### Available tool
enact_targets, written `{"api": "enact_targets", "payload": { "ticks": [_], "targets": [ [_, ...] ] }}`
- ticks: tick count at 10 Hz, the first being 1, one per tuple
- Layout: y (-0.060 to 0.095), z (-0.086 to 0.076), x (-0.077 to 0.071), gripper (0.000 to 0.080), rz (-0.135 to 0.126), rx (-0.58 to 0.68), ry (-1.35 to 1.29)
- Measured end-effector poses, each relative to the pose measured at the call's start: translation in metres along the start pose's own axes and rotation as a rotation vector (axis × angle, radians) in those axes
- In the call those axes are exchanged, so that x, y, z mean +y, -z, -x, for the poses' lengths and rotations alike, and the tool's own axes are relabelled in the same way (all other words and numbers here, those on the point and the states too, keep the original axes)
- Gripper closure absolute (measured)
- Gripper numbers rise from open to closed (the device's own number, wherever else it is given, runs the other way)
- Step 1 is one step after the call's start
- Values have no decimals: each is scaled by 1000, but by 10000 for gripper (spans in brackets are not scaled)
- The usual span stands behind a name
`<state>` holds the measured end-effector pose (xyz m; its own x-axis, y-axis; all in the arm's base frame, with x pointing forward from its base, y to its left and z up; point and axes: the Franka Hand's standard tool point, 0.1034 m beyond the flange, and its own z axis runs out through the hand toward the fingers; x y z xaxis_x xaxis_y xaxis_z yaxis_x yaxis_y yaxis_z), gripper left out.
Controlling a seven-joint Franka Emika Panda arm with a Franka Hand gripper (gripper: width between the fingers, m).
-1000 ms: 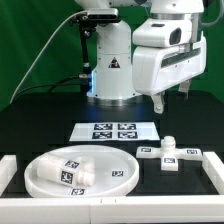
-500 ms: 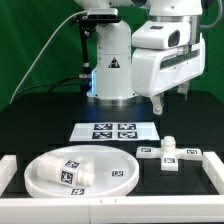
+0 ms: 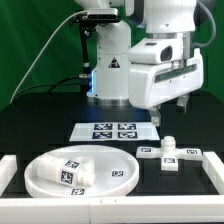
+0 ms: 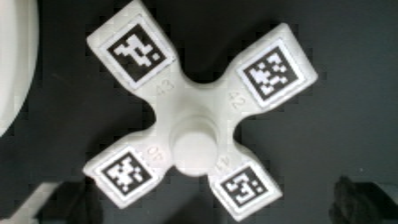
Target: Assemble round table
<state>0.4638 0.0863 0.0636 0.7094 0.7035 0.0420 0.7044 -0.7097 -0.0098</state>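
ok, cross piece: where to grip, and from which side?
Take the cross piece by its upright central stub, coming straight down from above. It lies flat with its four arms spread low, so the stub is likely the only part the jaws can close across. The gripper hangs open above it.

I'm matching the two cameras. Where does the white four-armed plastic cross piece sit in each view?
Exterior view: white four-armed cross piece lies toward the exterior view's right.
Wrist view: it fills the centre.
Shared landmark: the large white round disc's rim.
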Motion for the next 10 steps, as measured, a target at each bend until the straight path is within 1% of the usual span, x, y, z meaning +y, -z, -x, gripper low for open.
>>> {"api": "enact_targets", "payload": {
  "ticks": [1, 2, 4, 5, 9, 10],
  "targets": [
    [-9, -2, 3, 150, 6, 20, -6],
    [-22, -1, 5, 150, 2, 24, -16],
    [-33, -3, 14, 150, -4, 21, -30],
    [-38, -5, 13, 150, -8, 21, -29],
    [-40, -8, 12, 150, -10, 21, -37],
    [-40, -8, 12, 273, -10, 21, -37]
  ]
}}
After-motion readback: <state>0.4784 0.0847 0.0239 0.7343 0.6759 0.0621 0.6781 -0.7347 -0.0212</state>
